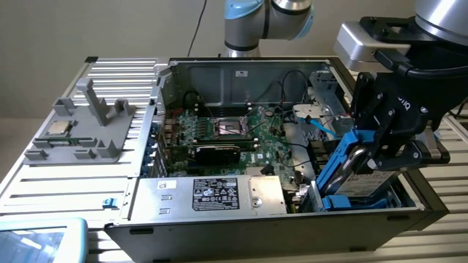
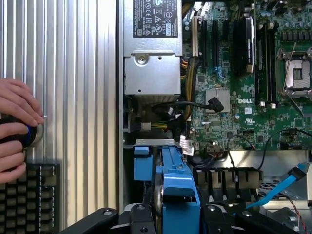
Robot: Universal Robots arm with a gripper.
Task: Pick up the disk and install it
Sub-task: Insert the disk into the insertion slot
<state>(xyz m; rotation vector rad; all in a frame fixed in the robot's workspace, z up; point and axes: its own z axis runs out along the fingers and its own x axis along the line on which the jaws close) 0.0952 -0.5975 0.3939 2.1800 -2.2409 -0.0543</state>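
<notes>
Claw (image 1: 380, 159) is clamped on the disk (image 1: 342, 160), black fingers pinching its blue carrier frame. The wrist view has the disk edge-on between them. The disk stands on edge and tilted. Its lower end is down in the blue drive bay (image 1: 365, 201) of the open PC case (image 1: 219, 235), just beside the power supply (image 1: 219, 194) on the exterior view's right. Its upper end is above the case rim.

Motherboard (image 1: 245, 139) lies beyond the power supply in the exterior view, CPU socket (image 1: 232, 127) open. Blue SATA cable (image 1: 321, 127) is loose, further in than the power supply and near the disk.

Grey fixture (image 1: 87, 126) with a CPU chip (image 1: 58, 127) sits outside the case, well apart from the power supply, on the exterior view's left.

A person's hand (image 2: 14, 131) rests on a small dark device on the ribbed table (image 2: 73, 97), well clear of the power supply.
</notes>
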